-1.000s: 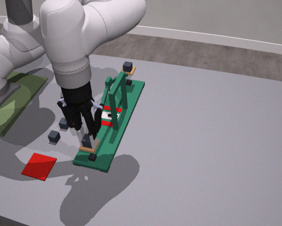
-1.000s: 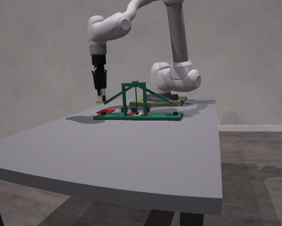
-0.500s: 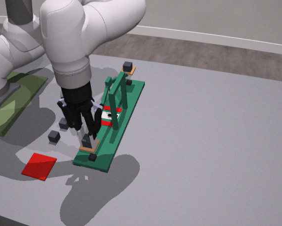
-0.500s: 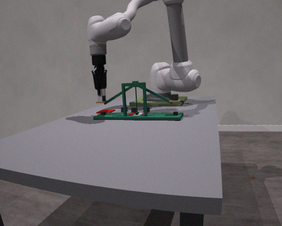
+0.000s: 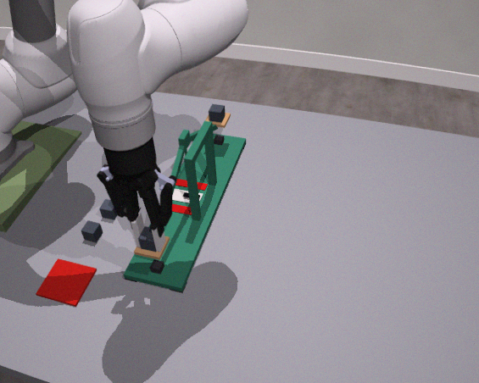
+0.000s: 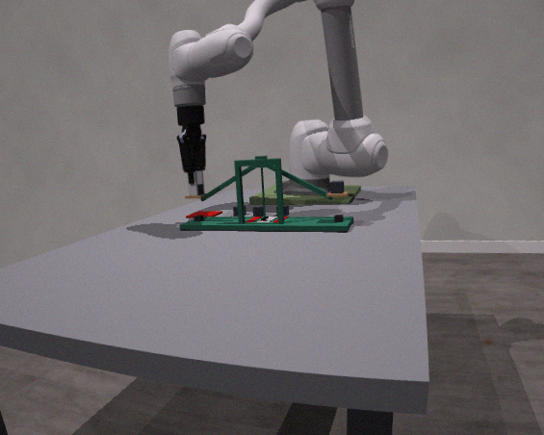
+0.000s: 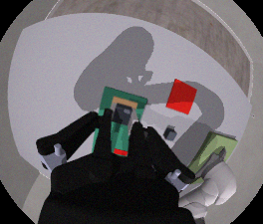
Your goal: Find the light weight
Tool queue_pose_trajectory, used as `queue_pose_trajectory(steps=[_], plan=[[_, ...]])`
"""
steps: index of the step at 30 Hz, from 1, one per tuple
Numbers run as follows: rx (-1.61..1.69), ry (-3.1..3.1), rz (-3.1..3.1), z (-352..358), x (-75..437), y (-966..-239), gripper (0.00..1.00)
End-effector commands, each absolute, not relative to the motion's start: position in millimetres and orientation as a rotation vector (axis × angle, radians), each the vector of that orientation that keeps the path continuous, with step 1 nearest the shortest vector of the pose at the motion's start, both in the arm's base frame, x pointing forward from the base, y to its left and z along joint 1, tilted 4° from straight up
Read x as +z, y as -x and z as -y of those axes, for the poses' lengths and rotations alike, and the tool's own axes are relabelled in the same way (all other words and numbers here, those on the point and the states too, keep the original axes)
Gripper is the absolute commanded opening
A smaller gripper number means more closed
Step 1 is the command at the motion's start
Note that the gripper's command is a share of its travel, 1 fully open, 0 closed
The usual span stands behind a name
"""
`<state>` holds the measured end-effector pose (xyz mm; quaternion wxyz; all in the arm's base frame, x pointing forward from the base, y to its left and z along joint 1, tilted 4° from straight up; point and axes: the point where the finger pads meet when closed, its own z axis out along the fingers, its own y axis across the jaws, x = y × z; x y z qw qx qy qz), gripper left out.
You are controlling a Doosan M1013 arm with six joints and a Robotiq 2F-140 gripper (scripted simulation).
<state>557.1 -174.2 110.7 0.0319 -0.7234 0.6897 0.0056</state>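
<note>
Dark grey weight (image 5: 147,240) (image 7: 123,113) clamped in my gripper (image 5: 148,242) (image 6: 195,189) (image 7: 122,112), its pale fingertips closed on two opposite sides, at the near pan (image 5: 147,253) (image 6: 192,196) (image 7: 124,101), a tan plate at one end of the green rocker balance (image 5: 204,229) (image 6: 222,224) (image 7: 109,94). Below that pan, a small black block (image 5: 157,266) (image 6: 198,218) sits on the balance's base. The red dish (image 5: 66,282) (image 6: 204,214) (image 7: 181,97), the task's target, lies flat on the grey table (image 5: 323,254) (image 6: 222,289) (image 7: 37,89) off that same end, with nothing laid on it. Between the dish and the arm's base, a loose weight (image 5: 91,231) (image 7: 169,132) rests on the tabletop, apart from the dish, and another weight (image 5: 108,209) stands just beyond it, near my fingers. The exterior view shows three dark weights in a row behind the balance. Midway along the base, the pointer (image 5: 187,195) (image 6: 264,192) hangs over the white field (image 5: 180,195), between two red fields (image 5: 181,208). At the far end, one more weight (image 5: 216,113) (image 6: 336,187) rides the far pan (image 5: 224,121) (image 6: 337,194). Off to the side, my arm stands on a green base plate (image 5: 2,224) (image 6: 266,198) (image 7: 227,139). Whether the weight I grip is the light one, I cannot tell.
</note>
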Motion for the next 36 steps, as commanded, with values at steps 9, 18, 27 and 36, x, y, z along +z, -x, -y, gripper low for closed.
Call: queue_pose_trajectory(steps=[9,18,27,36], plan=[[0.017,2.228,-2.124,174.2,110.8,-557.1,0.31],[0.017,2.228,-2.124,174.2,110.8,-557.1,0.35],[0.017,2.228,-2.124,174.2,111.1,-557.1,0.35],[0.017,2.228,-2.124,175.5,134.1,-556.2,0.35]])
